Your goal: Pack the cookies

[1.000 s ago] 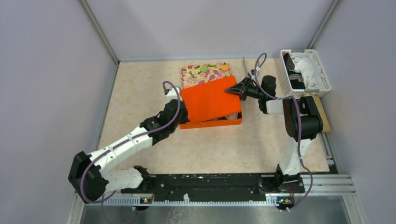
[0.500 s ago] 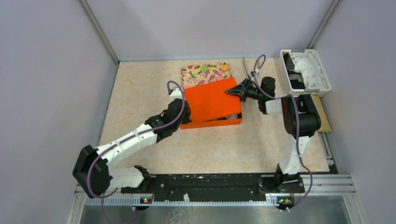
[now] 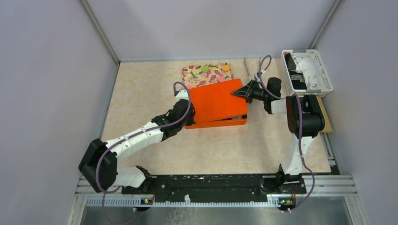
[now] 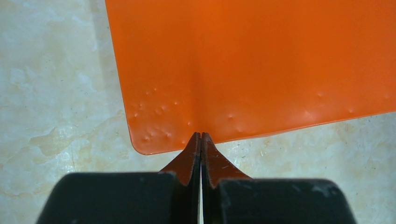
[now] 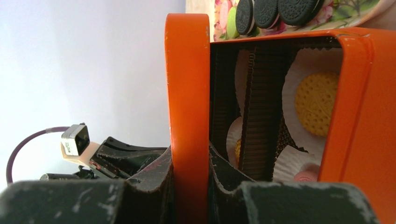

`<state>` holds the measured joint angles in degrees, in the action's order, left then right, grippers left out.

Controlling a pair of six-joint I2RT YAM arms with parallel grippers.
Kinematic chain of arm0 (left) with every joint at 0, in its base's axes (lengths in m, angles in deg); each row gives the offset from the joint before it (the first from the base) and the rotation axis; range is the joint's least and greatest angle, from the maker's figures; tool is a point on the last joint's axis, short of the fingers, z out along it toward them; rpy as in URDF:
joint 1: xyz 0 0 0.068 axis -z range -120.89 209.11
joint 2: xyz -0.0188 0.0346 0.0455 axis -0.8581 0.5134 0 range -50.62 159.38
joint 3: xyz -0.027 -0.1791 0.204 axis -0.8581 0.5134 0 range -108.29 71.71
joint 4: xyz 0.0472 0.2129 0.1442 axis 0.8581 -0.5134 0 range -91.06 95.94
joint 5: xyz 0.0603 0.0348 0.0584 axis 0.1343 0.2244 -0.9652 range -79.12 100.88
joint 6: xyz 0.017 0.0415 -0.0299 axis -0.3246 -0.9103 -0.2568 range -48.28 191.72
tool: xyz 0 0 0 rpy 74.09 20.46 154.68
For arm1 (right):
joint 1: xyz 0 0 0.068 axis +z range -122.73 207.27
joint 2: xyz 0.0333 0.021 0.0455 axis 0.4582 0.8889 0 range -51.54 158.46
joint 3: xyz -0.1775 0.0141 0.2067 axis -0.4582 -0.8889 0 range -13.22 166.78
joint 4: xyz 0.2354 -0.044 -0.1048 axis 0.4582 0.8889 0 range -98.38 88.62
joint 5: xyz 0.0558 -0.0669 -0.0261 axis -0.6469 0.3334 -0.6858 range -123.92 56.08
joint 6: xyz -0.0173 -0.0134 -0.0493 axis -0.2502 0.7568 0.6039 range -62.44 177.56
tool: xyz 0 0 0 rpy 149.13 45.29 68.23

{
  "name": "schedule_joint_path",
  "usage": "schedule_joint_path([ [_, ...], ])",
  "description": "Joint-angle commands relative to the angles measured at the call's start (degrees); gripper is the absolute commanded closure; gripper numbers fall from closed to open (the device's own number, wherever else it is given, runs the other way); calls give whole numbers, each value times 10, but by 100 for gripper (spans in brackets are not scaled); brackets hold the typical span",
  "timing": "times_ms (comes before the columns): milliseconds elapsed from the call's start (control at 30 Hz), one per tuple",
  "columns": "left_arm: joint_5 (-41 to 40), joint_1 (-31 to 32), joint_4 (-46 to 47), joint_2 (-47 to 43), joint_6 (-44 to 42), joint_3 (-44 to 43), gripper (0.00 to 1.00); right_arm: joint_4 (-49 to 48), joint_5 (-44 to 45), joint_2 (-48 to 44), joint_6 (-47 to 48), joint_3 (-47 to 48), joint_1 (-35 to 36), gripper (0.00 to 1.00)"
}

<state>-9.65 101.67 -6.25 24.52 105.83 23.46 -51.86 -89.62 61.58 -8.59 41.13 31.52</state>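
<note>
An orange lid lies tilted over the orange box in the middle of the table. My right gripper is shut on the lid's right rim, also seen in the right wrist view. My left gripper is shut, its tips touching the lid's left edge with nothing between them. Under the lid the box holds white paper cups with a yellow cookie and a pink one. More cookies, green, orange and black, lie on the floral board behind the box.
A white basket with black and white items stands at the back right. A brown board lies under the right arm. A thin metal tool lies right of the floral board. Grey walls close in the table on three sides.
The lid has shifted right and sunk lower over the box, hiding more of the inside. My left arm has reached forward and right with it; my right gripper drew back to the right.
</note>
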Motion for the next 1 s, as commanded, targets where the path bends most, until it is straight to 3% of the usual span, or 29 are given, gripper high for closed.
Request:
schedule_joint_path([
  [0, 9, -2, 44, 13, -3, 15, 100, 12, 22, 0, 50, -4, -10, 100],
  [267, 54, -2, 67, 87, 5, 17, 100, 59, 39, -16, 86, -9, -24, 94],
  [433, 86, -2, 74, 126, 13, 11, 100, 121, 62, -44, 129, -5, -28, 75],
  [600, 100, -2, 80, 139, 17, 12, 100, 174, 86, -81, 166, -3, -29, 51],
  [733, 103, -2, 85, 142, 17, 13, 100, 227, 118, -120, 198, 5, -30, 42],
  [967, 114, -2, 93, 155, 17, 13, 100, 350, 186, -195, 250, 28, -34, 37],
])
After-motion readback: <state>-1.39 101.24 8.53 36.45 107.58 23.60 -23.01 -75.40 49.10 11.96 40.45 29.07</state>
